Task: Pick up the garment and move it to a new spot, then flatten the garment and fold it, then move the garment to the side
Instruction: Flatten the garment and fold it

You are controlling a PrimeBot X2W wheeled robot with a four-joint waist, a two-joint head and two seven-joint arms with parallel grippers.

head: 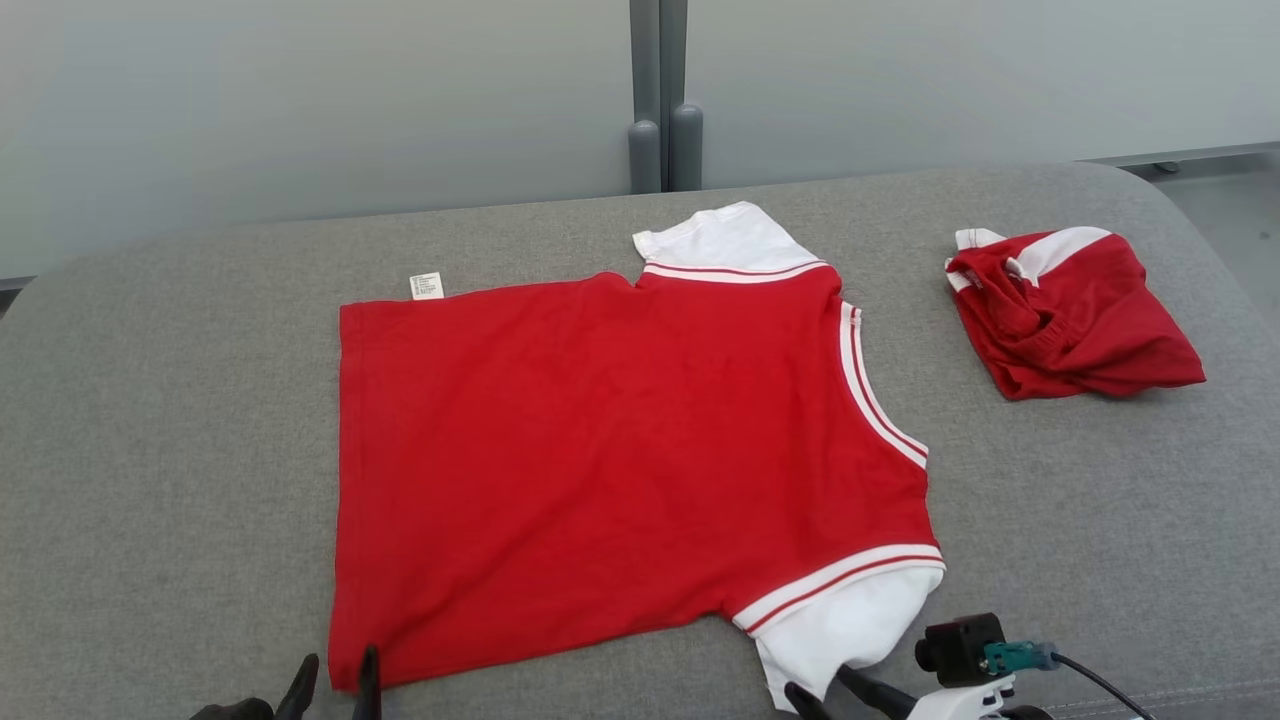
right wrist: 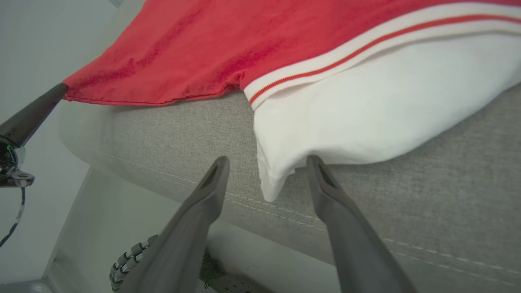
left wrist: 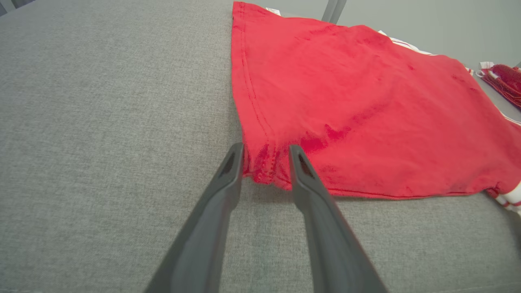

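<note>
A red T-shirt (head: 620,460) with white sleeves lies spread flat on the grey padded table (head: 150,420). My left gripper (head: 335,685) is at its near left hem corner. In the left wrist view this gripper (left wrist: 265,156) is open, and its two fingers straddle the red hem corner (left wrist: 262,167). My right gripper (head: 830,692) is at the near white sleeve (head: 850,625). In the right wrist view that gripper (right wrist: 267,162) is open, with the sleeve's tip (right wrist: 270,183) hanging between the fingers at the table's front edge.
A second red and white garment (head: 1070,315) lies bunched at the table's far right. A white care label (head: 427,286) pokes out at the shirt's far left corner. A grey partition post (head: 660,100) stands behind the table. The floor shows below the front edge (right wrist: 122,195).
</note>
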